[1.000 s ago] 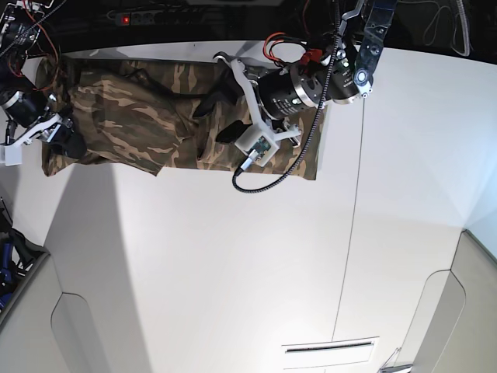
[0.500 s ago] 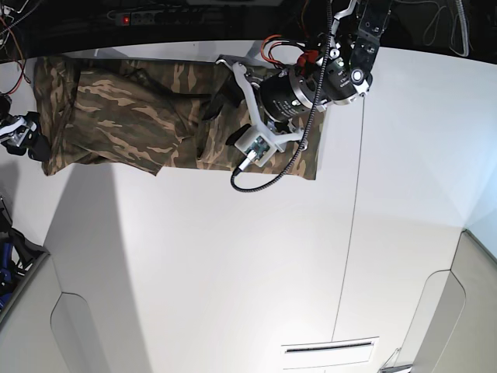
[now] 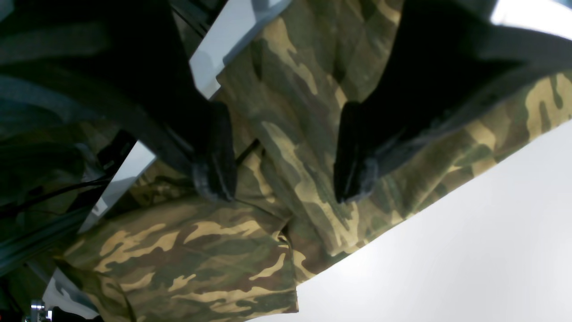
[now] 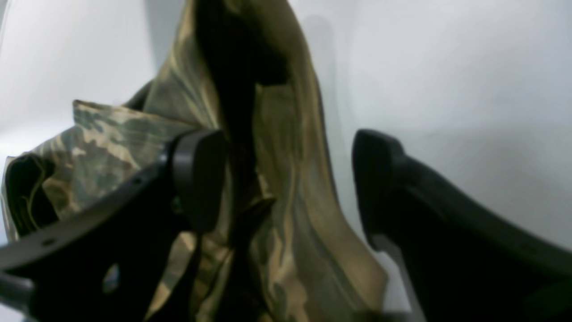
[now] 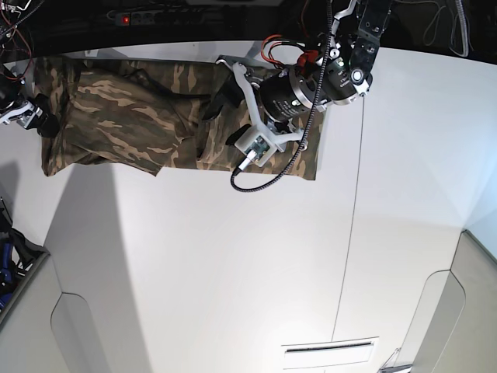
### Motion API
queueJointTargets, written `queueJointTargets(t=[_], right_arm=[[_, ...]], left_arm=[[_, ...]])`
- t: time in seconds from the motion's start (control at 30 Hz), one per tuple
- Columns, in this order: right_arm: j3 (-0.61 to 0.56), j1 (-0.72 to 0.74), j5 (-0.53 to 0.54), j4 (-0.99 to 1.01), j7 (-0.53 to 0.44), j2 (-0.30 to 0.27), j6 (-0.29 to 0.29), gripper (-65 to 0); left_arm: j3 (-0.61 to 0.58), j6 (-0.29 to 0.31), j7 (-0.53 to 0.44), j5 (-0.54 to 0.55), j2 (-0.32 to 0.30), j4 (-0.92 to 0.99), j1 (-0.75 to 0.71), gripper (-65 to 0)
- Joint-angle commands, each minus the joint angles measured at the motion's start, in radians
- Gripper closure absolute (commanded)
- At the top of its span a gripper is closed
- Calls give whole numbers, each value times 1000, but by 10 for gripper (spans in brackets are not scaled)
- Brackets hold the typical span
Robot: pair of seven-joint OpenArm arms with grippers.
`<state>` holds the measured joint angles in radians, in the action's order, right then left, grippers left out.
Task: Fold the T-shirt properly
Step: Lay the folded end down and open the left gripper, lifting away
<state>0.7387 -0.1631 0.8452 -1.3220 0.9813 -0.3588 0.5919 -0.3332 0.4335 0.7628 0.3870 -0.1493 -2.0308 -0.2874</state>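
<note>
**T-shirt lies spread at the table's far edge, both claws parted over it**

T-shirt (image 5: pixel 147 116), in camouflage print, stretches in a long band along the far edge of the white table (image 5: pixel 233 272), one end partly doubled over itself and bunched into ridges near the middle. Laid out lengthwise like this, it appears staged for a fold partway done, with loose layers yet to be squared.

The left claw (image 3: pixel 286 179) hovers over the middle of the shirt, its two dark fingers (image 3: pixel 214 165) spread wide and gripping nothing; cloth shows plainly in the gap between them, with the shirt's near hem and bare table just beyond. That stance suggests it is lining up on a ridge of fabric rather than carrying anything.

The right claw (image 4: pixel 286 179) sits at the shirt's opposite end, at the table's side edge. Its fingers are also apart. A raised peak of cloth stands against one finger and into the gap, but the other finger is well clear of it, so nothing is pinched.
</note>
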Motion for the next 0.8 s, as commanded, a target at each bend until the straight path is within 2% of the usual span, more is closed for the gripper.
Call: queueJointTargets(t=[0.0,0.2,0.37,0.77], right_arm=[[1,5,16,-11,-1,-15,7,-441],[0,5,110,-11,52,-14,8,-441],[-10,5,109,-11,53,-14,14,-440],[-126,2,101,-11,58,-6,11,-435]], left_arm=[[1,4,-18,15,2,-16,7,-376],[1,4,-18,15,2,-16,7,-376],[1,4,-18,14,2,-16,7,-375],[1,3,26,20,2,-16,8,-375]])
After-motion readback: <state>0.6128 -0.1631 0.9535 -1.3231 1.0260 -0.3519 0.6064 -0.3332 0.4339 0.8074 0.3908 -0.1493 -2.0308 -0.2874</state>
